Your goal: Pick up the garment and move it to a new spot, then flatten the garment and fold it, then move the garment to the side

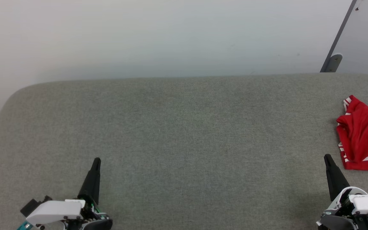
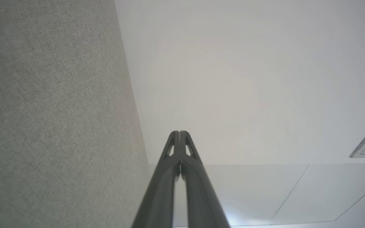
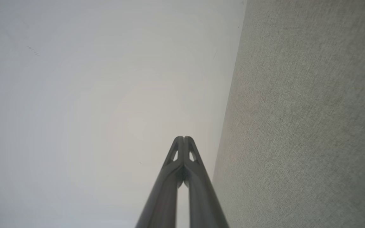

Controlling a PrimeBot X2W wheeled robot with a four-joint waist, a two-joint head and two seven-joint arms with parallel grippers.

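A grey fabric-covered surface carries a crumpled red garment lying near its right end

Long tapered dark fingers with cut-out tips, on glossy white wrist shells.

The garment is coloured bright red, and white bands crossed by thin red stripes are seen at its edges. The table is covered in a mottled grey-green weave, finely flecked. The wall is painted a plain pale grey-white. The left gripper and the right gripper are finished in black toward the tips and white at the housings. A teal trim is noted at the left one's base. A dark grey strip is set along a pale grey panel.
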